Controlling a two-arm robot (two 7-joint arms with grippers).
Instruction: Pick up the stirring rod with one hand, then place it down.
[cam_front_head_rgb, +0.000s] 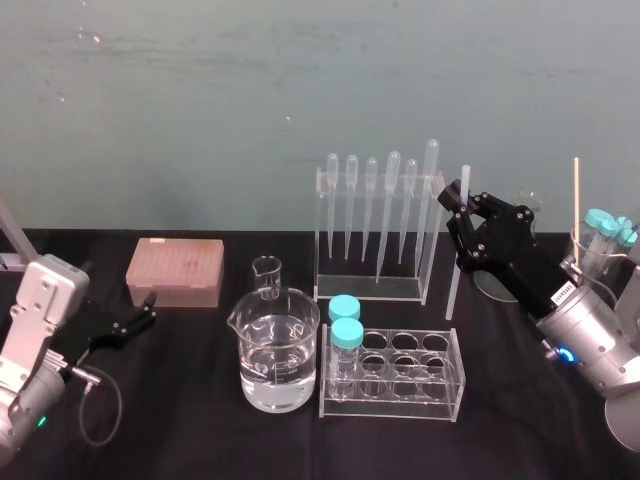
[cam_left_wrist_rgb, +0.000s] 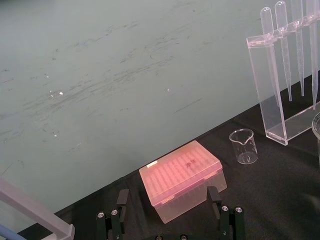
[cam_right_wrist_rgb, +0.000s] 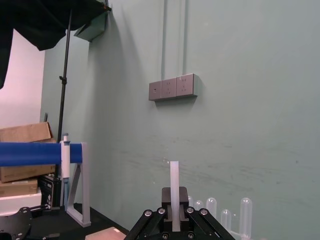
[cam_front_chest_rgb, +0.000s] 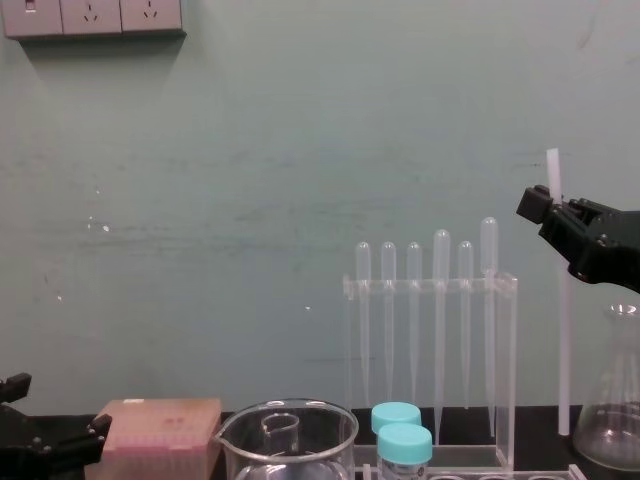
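1. Stirring rod (cam_front_head_rgb: 453, 275), thin, translucent-white, upright just right of clear acrylic pipette rack (cam_front_head_rgb: 372, 292).
2. Pinched near its top by black right gripper (cam_front_head_rgb: 458, 200).
3. Black left gripper (cam_front_head_rgb: 140, 318) parked far left beside pink tip box (cam_front_head_rgb: 175, 270), fingers spread, empty.

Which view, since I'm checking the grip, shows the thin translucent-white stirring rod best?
Chest view: the whole stirring rod stands upright, the black right gripper shut near its top. Head view shows it from above; right wrist view, just its top end.

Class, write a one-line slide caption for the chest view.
Right gripper holds the stirring rod upright beside the pipette rack.
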